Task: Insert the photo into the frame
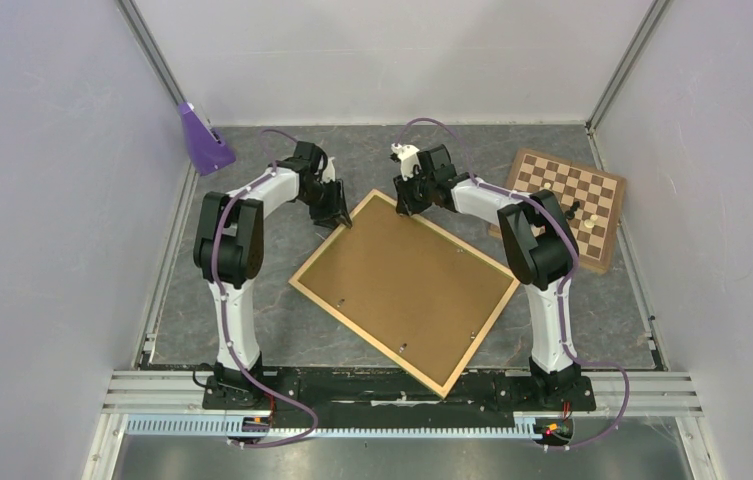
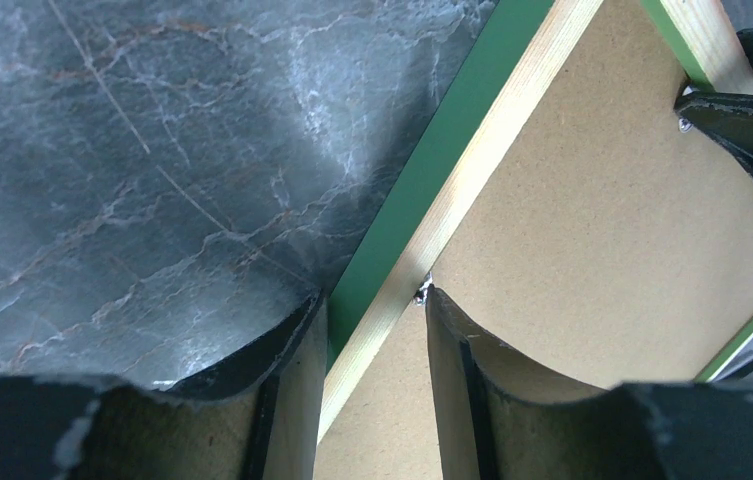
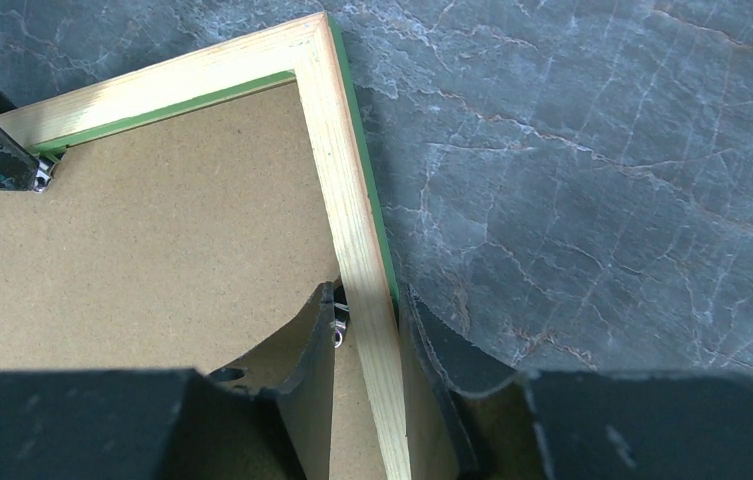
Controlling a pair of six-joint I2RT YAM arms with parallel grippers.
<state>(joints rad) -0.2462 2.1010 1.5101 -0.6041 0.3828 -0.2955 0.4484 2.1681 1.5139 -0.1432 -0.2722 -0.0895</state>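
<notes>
The frame (image 1: 370, 337) lies face down on the worktop (image 1: 252, 300), pincers at its far rails
The right pincer (image 3: 367, 300) narrowly clamps one rail; the left pincer (image 2: 374, 300) straddles another, grip unclear; a brown panel (image 1: 402, 280) fills it

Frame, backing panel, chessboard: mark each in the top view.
frame (image 1: 372, 339): top view, middle of its near-left wooden rail.
backing panel (image 1: 407, 283): top view, centre of the brown board.
chessboard (image 1: 567, 185): top view, bare squares near its far edge.
</notes>
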